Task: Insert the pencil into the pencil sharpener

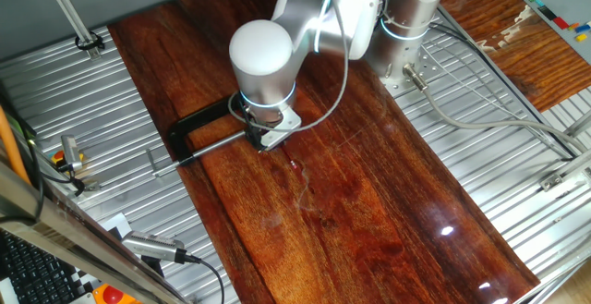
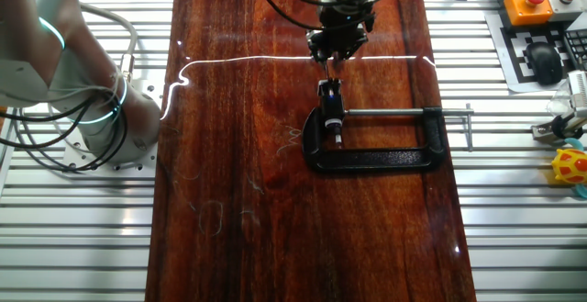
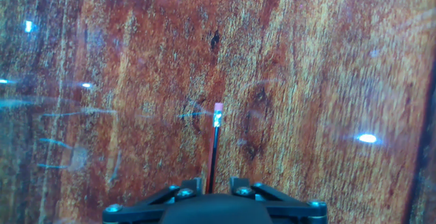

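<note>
In the hand view my gripper (image 3: 211, 181) is shut on a thin dark pencil (image 3: 214, 146). The pencil runs away from the fingers over the wood, its pink eraser end farthest out. In the other fixed view the gripper (image 2: 335, 52) hangs just beyond a small black block, the pencil sharpener (image 2: 330, 89). The sharpener sits at the left jaw of the black C-shaped clamp (image 2: 376, 158). In one fixed view the gripper (image 1: 268, 139) is mostly hidden under the wrist, and the sharpener is hidden. The sharpener is out of the hand view.
The clamp (image 1: 199, 128) lies on the dark wooden board (image 1: 369, 212), its steel rod (image 2: 404, 111) reaching toward the board's edge. Ribbed metal table surrounds the board. The arm's base (image 2: 92, 109), cables, a keyboard and small tools stand around the edges.
</note>
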Robot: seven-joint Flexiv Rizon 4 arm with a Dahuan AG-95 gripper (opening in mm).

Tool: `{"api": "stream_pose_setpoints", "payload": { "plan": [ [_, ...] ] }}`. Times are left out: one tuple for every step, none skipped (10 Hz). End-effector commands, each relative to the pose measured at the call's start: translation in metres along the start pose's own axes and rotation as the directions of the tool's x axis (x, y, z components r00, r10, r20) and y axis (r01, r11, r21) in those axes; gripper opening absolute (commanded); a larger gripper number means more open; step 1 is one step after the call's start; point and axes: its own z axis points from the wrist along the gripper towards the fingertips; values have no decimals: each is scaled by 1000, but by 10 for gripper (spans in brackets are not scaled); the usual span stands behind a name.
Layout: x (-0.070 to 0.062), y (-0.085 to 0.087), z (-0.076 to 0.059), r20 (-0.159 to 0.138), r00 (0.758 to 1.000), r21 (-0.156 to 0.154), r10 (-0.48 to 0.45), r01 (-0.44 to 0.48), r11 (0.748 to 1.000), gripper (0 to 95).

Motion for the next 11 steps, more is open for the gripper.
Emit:
{"api": "stream_pose_setpoints", "payload": {
  "plan": [
    [-1, 3, -4, 7, 1000, -2, 2, -2, 1000, 570],
    [-3, 4, -9, 13, 1000, -5, 6, -6, 1000, 570],
    [-5, 5, -15, 21, 1000, -12, 9, -9, 1000, 570],
    [-8, 6, -21, 32, 999, -26, 19, -18, 1000, 570],
    [-13, 7, -31, 47, 998, -35, 31, -29, 999, 570],
    [-18, 6, -43, 55, 997, -42, 45, -43, 998, 570],
    [-23, 5, -56, 71, 995, -57, 65, -61, 997, 380],
    [-30, 5, -67, 71, 991, -65, 114, -109, 992, 0],
    [-48, 4, -77, 71, 983, -68, 171, -167, 984, 0],
    [-57, 3, -80, 79, 976, -69, 205, -199, 977, 0],
    [-57, 3, -80, 90, 965, -72, 247, -241, 968, 0]
  ]
}}
